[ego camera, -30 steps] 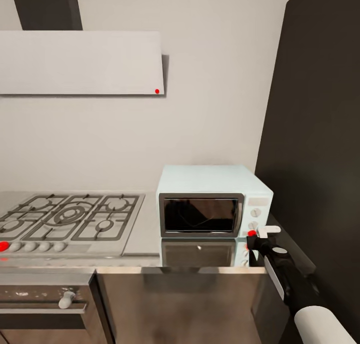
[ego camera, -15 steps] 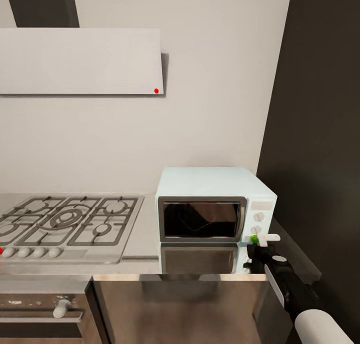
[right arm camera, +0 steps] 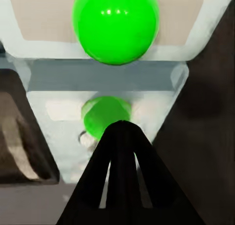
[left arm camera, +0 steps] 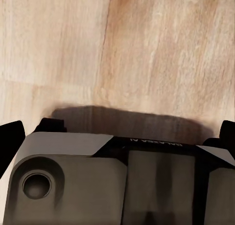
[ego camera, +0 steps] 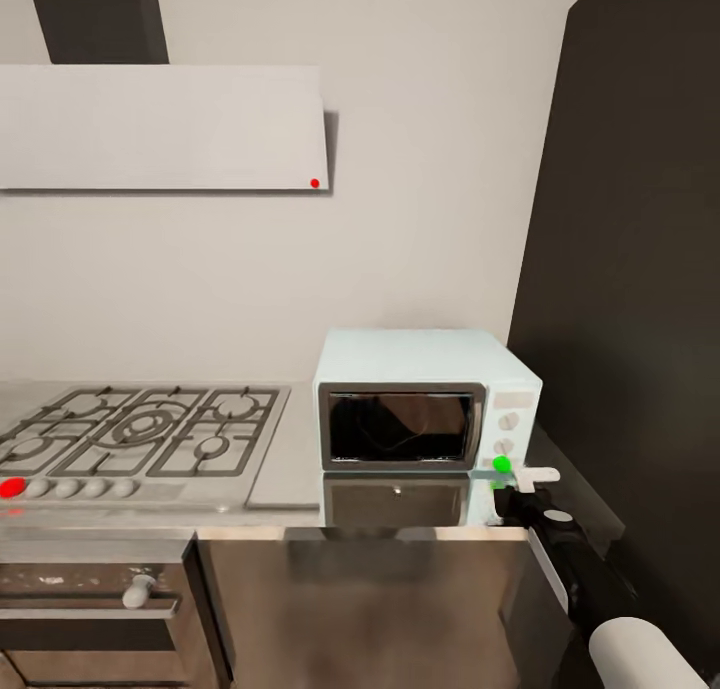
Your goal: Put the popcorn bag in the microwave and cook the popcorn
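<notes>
microwave door shut, light green | right tool just beside light | fingers pressed together

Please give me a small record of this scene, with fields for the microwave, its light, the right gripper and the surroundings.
microwave: pale blue, on the countertop, door closed
indicator light: green, low on the control panel
right gripper: at the panel's lower corner, beside the light; fingers together in the right wrist view
gas hob: beside the microwave
popcorn bag: cannot tell through the dark glass
</notes>
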Controlling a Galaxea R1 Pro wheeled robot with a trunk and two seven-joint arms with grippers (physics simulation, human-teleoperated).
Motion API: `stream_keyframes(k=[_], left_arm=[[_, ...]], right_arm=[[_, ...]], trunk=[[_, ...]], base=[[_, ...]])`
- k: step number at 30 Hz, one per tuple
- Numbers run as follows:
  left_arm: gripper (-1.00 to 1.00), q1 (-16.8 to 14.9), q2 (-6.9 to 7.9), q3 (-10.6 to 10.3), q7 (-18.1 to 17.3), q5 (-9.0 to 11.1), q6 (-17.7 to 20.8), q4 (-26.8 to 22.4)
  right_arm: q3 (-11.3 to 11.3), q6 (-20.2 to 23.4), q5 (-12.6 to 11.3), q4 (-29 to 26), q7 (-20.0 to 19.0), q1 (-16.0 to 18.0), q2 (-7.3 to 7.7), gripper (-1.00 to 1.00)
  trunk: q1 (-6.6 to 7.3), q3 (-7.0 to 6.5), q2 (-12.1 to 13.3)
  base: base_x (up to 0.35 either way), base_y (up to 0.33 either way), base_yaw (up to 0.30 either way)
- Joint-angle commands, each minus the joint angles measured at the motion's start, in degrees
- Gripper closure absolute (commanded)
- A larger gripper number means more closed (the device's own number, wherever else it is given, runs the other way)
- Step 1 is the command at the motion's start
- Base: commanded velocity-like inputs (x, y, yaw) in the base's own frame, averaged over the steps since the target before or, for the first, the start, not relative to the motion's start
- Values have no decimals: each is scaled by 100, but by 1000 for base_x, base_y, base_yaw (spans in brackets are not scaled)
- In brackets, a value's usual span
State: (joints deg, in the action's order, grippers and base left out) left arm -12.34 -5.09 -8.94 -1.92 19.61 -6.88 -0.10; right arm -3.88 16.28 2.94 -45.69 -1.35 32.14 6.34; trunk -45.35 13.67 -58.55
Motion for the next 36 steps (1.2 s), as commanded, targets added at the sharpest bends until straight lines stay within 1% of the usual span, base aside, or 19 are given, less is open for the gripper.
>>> stream_keyframes(k=[1,7,11,12,13,14,15,18,23,36], left_arm=[[-100,-5,0,-46,-19,61,-24,10],[-100,-5,-1,-46,-19,61,-21,10],[-100,-5,-1,-46,-19,61,-19,10],[-100,-5,-1,-46,-19,61,-19,10],[-100,-5,-1,-46,-19,61,-18,10],[-100,-5,-1,-46,-19,61,-17,10],[-100,-5,-1,-46,-19,61,-20,10],[-100,-5,-1,-46,-19,61,-22,10],[-100,-5,-1,-46,-19,61,-21,10],[-100,-5,-1,-46,-19,61,-23,10]], right_arm=[[-7,33,31,-10,-14,3,-1,100],[1,33,58,-40,-14,3,-9,100],[39,98,65,-444,-12,3,-31,100],[42,175,65,-645,-10,3,-37,100],[44,421,66,-843,-13,3,-42,100],[45,697,60,-963,-14,3,-44,100],[45,776,56,-997,-14,3,-45,100],[45,838,61,-1020,-14,3,-44,100],[45,1094,60,-1124,-14,3,-49,100],[45,1140,49,-1143,-14,3,-54,100]], trunk=[[3,8,-6],[3,8,-6],[3,8,-6],[3,8,-6],[3,8,-6],[3,8,-6],[3,8,-6],[3,8,-6],[3,8,-6],[3,8,-6]], base=[[-283,0,0],[-210,0,0],[-145,0,0],[-119,0,0],[-68,0,0],[-18,0,0],[-6,0,0],[-2,0,0],[0,0,0],[-22,0,0]])
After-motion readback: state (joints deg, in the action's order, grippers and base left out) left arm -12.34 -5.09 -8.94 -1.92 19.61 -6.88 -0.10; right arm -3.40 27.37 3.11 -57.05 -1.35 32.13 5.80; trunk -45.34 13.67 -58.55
